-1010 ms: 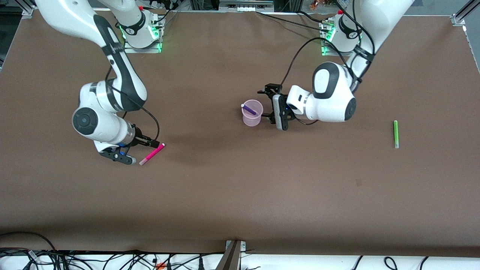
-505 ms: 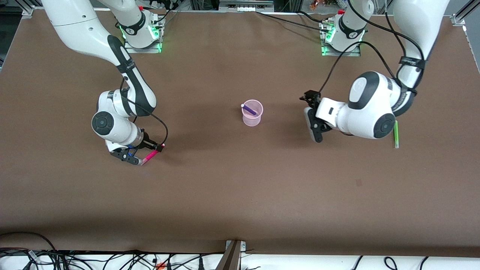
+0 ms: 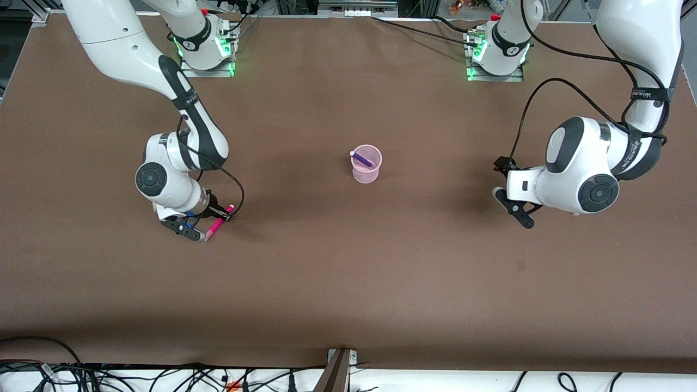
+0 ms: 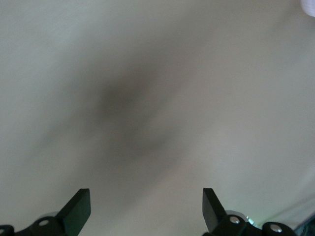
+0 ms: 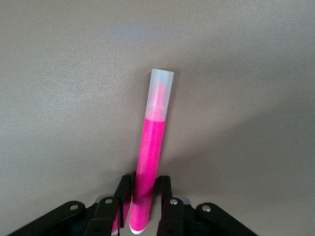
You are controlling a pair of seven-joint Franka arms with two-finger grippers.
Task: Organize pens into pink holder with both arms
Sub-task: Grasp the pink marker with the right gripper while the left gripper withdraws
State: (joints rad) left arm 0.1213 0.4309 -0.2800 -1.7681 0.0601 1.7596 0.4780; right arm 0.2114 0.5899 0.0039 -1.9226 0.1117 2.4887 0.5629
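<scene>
The magenta pen (image 3: 220,221) lies on the brown table toward the right arm's end. My right gripper (image 3: 209,224) is down at it, closing around its lower half; in the right wrist view the pen (image 5: 153,142) sticks out from between the black fingers (image 5: 165,189) of that gripper (image 5: 145,191). The pink holder (image 3: 366,170) stands upright mid-table with the dark purple pen (image 3: 362,159) leaning inside. My left gripper (image 3: 505,191) hangs open over bare table toward the left arm's end, nothing between its fingers (image 4: 78,209). The green pen is hidden by the left arm.
The brown table (image 3: 348,283) is wide and flat. The two arm bases (image 3: 204,46) (image 3: 498,51) stand along the edge farthest from the front camera. Cables and a bracket (image 3: 337,370) lie past the nearest edge.
The right gripper's fingers closed in on the magenta pen, which shifted slightly. The left arm swung away from the pink holder toward its own end of the table, covering the green pen.
</scene>
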